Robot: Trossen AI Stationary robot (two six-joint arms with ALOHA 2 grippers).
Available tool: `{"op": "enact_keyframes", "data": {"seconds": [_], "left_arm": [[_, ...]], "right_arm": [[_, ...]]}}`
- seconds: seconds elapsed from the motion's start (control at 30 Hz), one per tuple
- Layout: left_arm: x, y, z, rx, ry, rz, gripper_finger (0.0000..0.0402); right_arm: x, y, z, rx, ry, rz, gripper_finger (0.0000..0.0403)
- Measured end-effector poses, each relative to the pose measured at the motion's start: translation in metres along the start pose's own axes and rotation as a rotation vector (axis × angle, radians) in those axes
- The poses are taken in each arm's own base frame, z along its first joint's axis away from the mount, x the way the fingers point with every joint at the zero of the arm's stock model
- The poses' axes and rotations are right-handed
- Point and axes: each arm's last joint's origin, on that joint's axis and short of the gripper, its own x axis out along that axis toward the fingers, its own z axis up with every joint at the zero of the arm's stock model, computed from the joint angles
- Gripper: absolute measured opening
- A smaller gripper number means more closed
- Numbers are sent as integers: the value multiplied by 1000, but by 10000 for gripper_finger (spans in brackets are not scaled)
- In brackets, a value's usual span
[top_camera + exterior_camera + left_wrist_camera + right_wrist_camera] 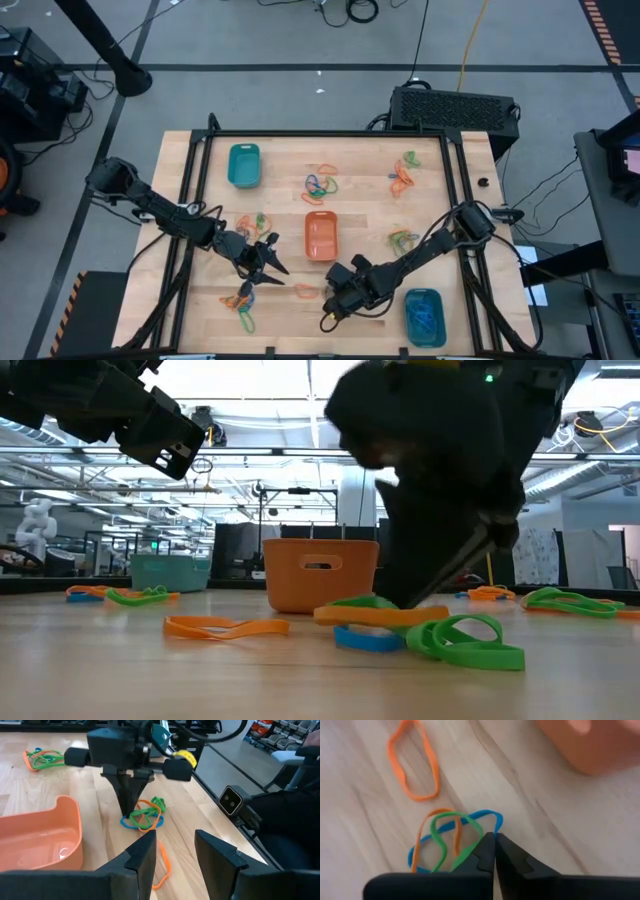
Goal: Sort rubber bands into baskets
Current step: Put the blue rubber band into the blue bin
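Fingers of the right gripper [494, 851] stand pressed together, tips down on the table [370, 215] at the edge of a tangled cluster of rubber bands [451, 840], one each of blue, green and orange. Whether a strand is pinched cannot be confirmed. In the right wrist view the cluster lies left of the tips, long axis slanting toward upper right. The orange basket [320, 236] sits just above this gripper in the high view. The left gripper [268, 256], fingers parted and empty, waits lower left of centre.
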Motion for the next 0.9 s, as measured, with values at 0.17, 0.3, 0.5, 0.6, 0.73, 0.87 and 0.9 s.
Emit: {"op": "enact_keyframes", "data": {"seconds": [0.17,0.3,0.5,0.6,0.73,0.87,0.9], "left_arm": [[0,0,0,-1,0,0,142],[0,0,0,-2,1,0,142],[0,0,0,-2,3,0,142],[0,0,0,-2,2,1,142],[0,0,0,-4,2,1,142],[0,0,0,-5,2,1,142],[0,0,0,-5,2,1,142]], "right_arm": [[-25,-2,8,-1,-128,-47,1],[-50,-6,10,-10,-282,-130,1],[-78,-3,5,-16,-418,-145,0],[-90,-1,0,-20,-404,-107,0],[-106,0,-12,-7,-320,-56,0],[-121,-5,-25,18,-164,-30,0],[-124,-6,-29,25,-121,-31,0]]}}
